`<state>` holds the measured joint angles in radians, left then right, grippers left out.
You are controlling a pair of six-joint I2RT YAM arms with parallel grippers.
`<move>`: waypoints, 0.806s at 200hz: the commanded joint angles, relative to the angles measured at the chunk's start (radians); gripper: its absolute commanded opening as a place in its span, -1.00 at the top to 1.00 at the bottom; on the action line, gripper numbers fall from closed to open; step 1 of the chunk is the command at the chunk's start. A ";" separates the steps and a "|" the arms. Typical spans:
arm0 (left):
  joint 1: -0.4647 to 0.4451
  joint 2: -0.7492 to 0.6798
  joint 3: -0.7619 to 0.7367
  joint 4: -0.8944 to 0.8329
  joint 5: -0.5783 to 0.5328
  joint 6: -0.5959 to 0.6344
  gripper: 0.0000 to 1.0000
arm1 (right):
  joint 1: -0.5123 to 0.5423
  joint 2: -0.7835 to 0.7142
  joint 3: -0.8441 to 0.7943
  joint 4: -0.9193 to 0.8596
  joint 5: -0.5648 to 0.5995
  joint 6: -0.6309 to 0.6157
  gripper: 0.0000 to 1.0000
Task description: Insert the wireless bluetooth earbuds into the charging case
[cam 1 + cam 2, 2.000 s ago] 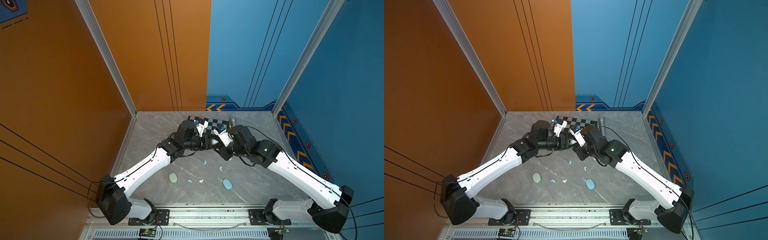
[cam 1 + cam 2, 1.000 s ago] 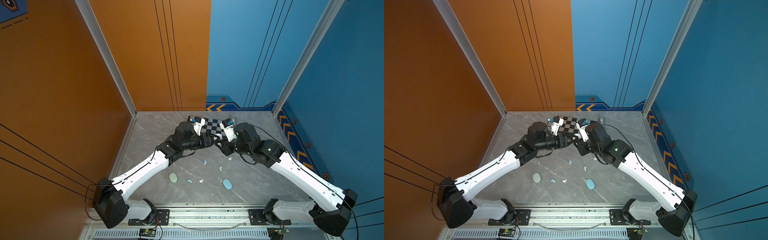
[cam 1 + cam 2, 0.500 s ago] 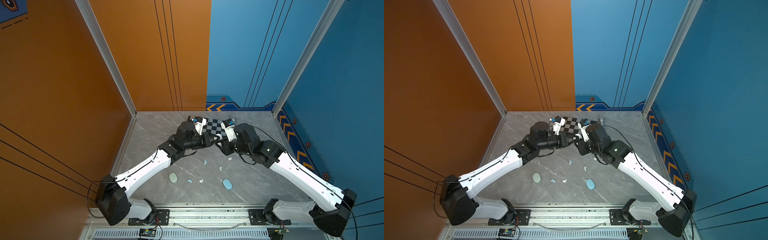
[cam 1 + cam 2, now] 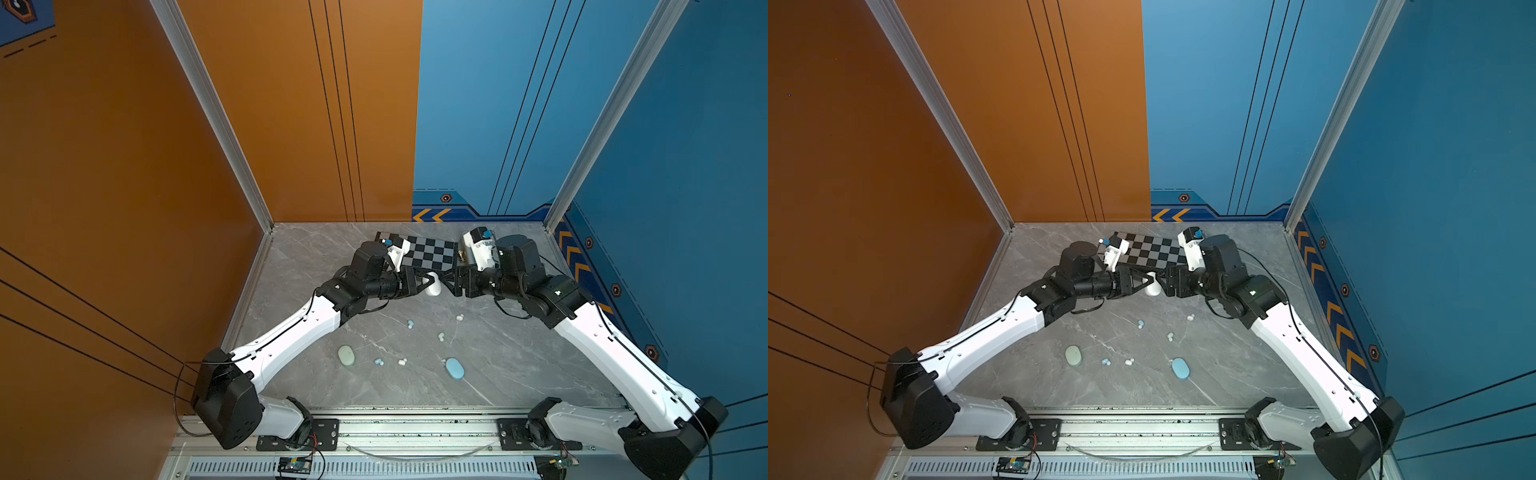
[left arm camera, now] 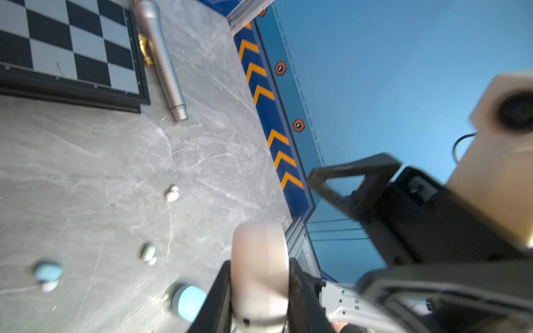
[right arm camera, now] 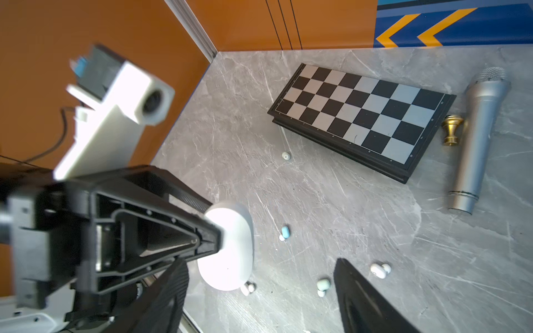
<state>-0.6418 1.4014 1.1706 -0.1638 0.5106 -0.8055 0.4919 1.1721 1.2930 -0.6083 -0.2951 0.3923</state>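
Note:
My left gripper (image 4: pixel 424 283) (image 5: pixel 259 266) is shut on a white oval charging case (image 4: pixel 432 287) (image 4: pixel 1153 288) (image 6: pixel 229 245), held above the table near its middle. My right gripper (image 4: pixel 448 281) (image 6: pixel 259 268) faces it from the right, open, with the case near one finger but not clamped. Several earbuds lie on the grey table below: a light blue one (image 4: pixel 410 324) (image 6: pixel 285 232), a white one (image 4: pixel 459 318) (image 6: pixel 380 270), a mint one (image 4: pixel 441 336) (image 6: pixel 323 285), and a blue (image 4: pixel 378 362) and a white one (image 4: pixel 402 362) nearer the front.
A mint green case (image 4: pixel 346 356) and a light blue case (image 4: pixel 454 368) lie shut near the front of the table. A chessboard (image 4: pixel 428 251) lies at the back, with a silver microphone (image 6: pixel 476 135) and a brass knob (image 6: pixel 451 129) beside it.
The left gripper closed on the white case about a second ago. The right gripper has just opened and let go of it. The left arm has barely shifted; the right has moved a little up and to the right.

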 commanded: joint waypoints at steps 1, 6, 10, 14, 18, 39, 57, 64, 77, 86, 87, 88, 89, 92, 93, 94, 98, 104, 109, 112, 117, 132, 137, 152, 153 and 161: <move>0.012 0.027 0.063 -0.170 0.056 0.128 0.94 | -0.083 -0.046 0.035 -0.054 -0.054 0.089 -0.65; 0.009 0.040 0.070 -0.179 0.061 0.143 0.94 | -0.098 -0.052 0.035 -0.075 -0.030 0.103 -0.64; 0.003 0.050 0.076 -0.185 0.066 0.154 0.94 | -0.110 -0.056 0.035 -0.092 -0.006 0.116 -0.64; -0.004 0.062 0.082 -0.188 0.072 0.164 0.94 | -0.120 -0.059 0.032 -0.107 0.016 0.129 -0.64; -0.013 0.075 0.086 -0.190 0.079 0.174 0.94 | -0.129 -0.061 0.029 -0.122 0.035 0.143 -0.64; -0.080 0.168 0.119 -0.189 0.105 0.232 0.94 | -0.180 -0.062 -0.002 -0.194 0.118 0.207 -0.64; -0.153 0.281 0.174 -0.192 0.126 0.284 0.97 | -0.226 -0.058 -0.040 -0.246 0.178 0.254 -0.64; -0.181 0.328 0.203 -0.192 0.136 0.306 0.97 | -0.249 -0.055 -0.056 -0.261 0.184 0.274 -0.64; -0.233 0.416 0.264 -0.197 0.146 0.340 0.98 | -0.293 -0.054 -0.086 -0.284 0.196 0.318 -0.64; -0.263 0.476 0.307 -0.197 0.158 0.359 0.97 | -0.317 -0.057 -0.111 -0.293 0.210 0.341 -0.64; -0.266 0.482 0.312 -0.198 0.159 0.362 0.97 | -0.319 -0.057 -0.113 -0.294 0.212 0.343 -0.64; -0.269 0.488 0.318 -0.198 0.161 0.364 0.97 | -0.322 -0.058 -0.115 -0.295 0.214 0.345 -0.64; -0.272 0.496 0.323 -0.198 0.163 0.366 0.97 | -0.325 -0.058 -0.117 -0.298 0.215 0.348 -0.64; -0.280 0.513 0.338 -0.200 0.167 0.370 0.96 | -0.333 -0.060 -0.124 -0.303 0.224 0.357 -0.64; -0.284 0.521 0.344 -0.202 0.169 0.370 0.96 | -0.335 -0.060 -0.126 -0.304 0.227 0.360 -0.64; -0.286 0.527 0.349 -0.203 0.170 0.372 0.96 | -0.337 -0.061 -0.128 -0.306 0.229 0.363 -0.64; -0.295 0.552 0.375 -0.212 0.179 0.379 0.95 | -0.346 -0.064 -0.137 -0.311 0.239 0.372 -0.64; -0.306 0.589 0.416 -0.233 0.189 0.391 0.94 | -0.361 -0.067 -0.152 -0.316 0.251 0.385 -0.63; -0.316 0.620 0.450 -0.251 0.194 0.400 0.93 | -0.373 -0.071 -0.164 -0.319 0.255 0.397 -0.64; -0.318 0.636 0.467 -0.264 0.195 0.406 0.93 | -0.381 -0.073 -0.172 -0.320 0.257 0.402 -0.63; -0.323 0.665 0.503 -0.284 0.197 0.417 0.92 | -0.392 -0.077 -0.185 -0.322 0.254 0.412 -0.63; -0.331 0.740 0.593 -0.334 0.202 0.442 0.91 | -0.421 -0.087 -0.220 -0.325 0.257 0.439 -0.63; -0.331 0.762 0.615 -0.341 0.204 0.444 0.91 | -0.429 -0.090 -0.231 -0.326 0.258 0.448 -0.63; -0.326 0.817 0.658 -0.347 0.214 0.433 0.88 | -0.454 -0.098 -0.263 -0.327 0.256 0.475 -0.63; -0.326 0.820 0.660 -0.346 0.216 0.431 0.88 | -0.456 -0.098 -0.264 -0.327 0.255 0.477 -0.63; -0.323 0.844 0.676 -0.347 0.223 0.422 0.85 | -0.469 -0.101 -0.276 -0.327 0.253 0.487 -0.63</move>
<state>-0.9806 2.1895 1.7790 -0.4488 0.6891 -0.4103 0.0566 1.1015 1.0538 -0.8940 -0.0723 0.8051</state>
